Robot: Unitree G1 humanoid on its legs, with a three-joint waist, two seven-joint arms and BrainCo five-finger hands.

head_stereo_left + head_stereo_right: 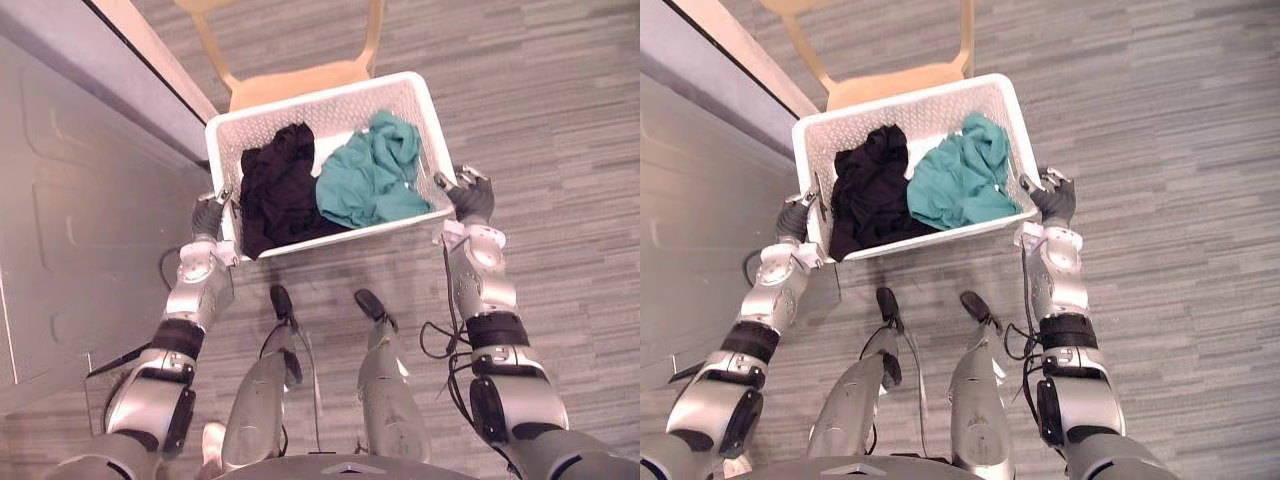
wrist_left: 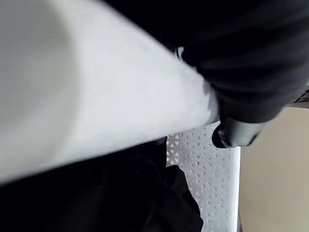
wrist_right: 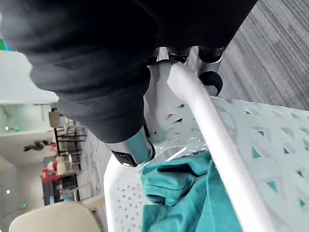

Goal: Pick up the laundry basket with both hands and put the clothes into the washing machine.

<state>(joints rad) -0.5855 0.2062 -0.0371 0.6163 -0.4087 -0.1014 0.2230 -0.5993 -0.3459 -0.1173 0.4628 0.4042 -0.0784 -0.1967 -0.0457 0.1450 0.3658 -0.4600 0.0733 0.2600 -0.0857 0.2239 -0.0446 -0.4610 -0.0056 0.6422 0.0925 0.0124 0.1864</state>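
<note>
A white perforated laundry basket is held up in front of me, above the floor. Inside it a black garment lies on the left and a teal garment on the right. My left hand grips the basket's left rim, with the thumb over the white edge. At the right rim my right hand is curled on the edge, its thumb inside the basket beside the teal cloth.
A pale wooden chair stands just behind the basket. To my left runs a large grey unit with a light upper edge. Grey striped floor spreads to the right.
</note>
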